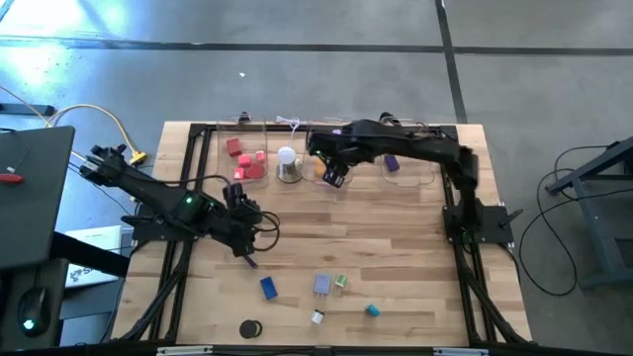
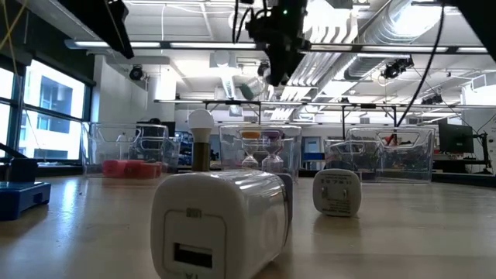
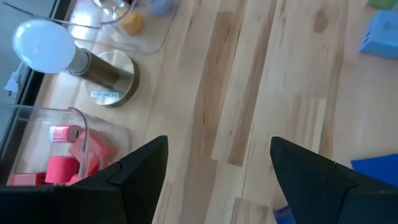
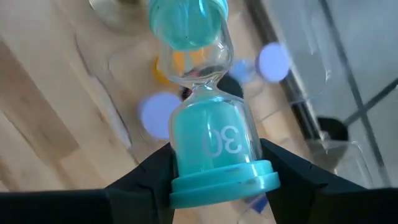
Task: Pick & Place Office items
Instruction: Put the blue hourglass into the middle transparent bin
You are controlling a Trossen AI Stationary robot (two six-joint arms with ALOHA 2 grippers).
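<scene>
Closest to the low camera, a white charger block (image 2: 219,225) is seen lying on the tabletop (image 1: 396,247). A teal hourglass (image 4: 208,118) is clamped between the half-closed fingers of the right end effector (image 1: 333,175), which is held above the clear bins (image 1: 326,168) at the far edge, beside the white dome lamp (image 1: 287,161). Red pieces (image 1: 247,158) are kept in the leftmost bin. The left end effector (image 1: 240,201) is held wide open and empty over bare wood, while a blue block (image 1: 268,288), a teal piece (image 1: 372,311) and a black disc (image 1: 250,328) are left at the near edge.
</scene>
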